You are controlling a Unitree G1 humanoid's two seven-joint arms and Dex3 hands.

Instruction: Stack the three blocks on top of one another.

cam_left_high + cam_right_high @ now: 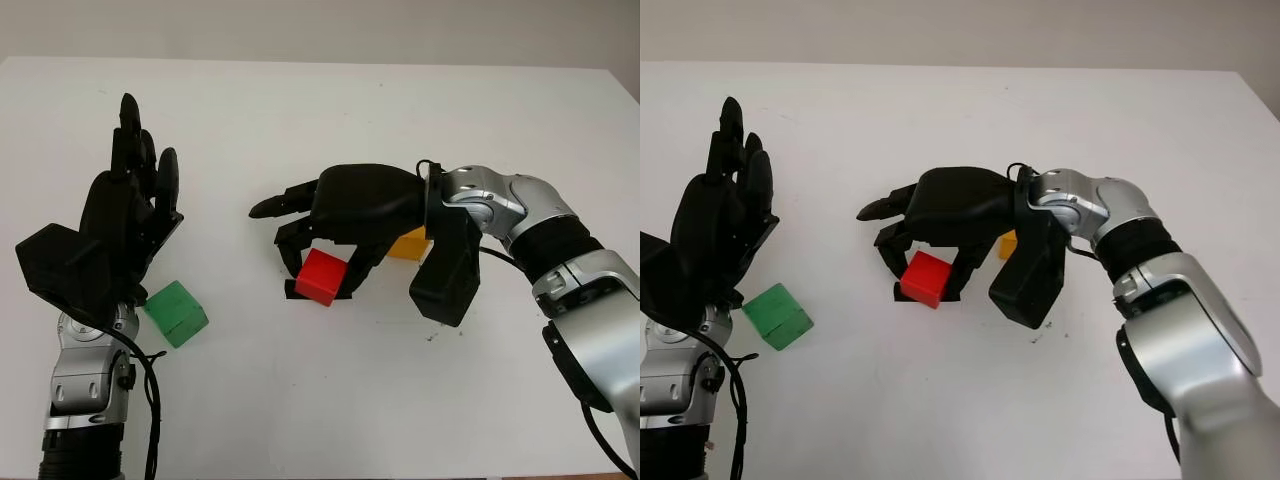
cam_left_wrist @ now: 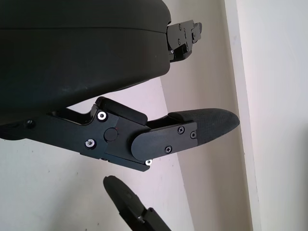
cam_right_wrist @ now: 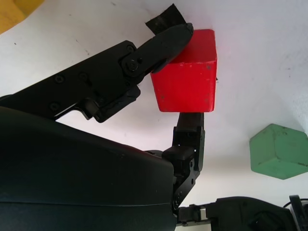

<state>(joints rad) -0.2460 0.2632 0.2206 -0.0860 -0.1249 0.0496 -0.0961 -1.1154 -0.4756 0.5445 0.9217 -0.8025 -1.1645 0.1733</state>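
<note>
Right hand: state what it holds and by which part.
The right hand grips the red cube block by opposite side faces, fingers on one, thumb on another. The left hand is open, raised above the green block.

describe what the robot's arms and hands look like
Both hands, left and right, are matte black with blocky shells and jointed three-finger sets; small silver screws dot the finger links. The arms are silver-grey metal segments joined by black ribbed sections. Thin black cables loop along the left forearm and at the right wrist.
</note>
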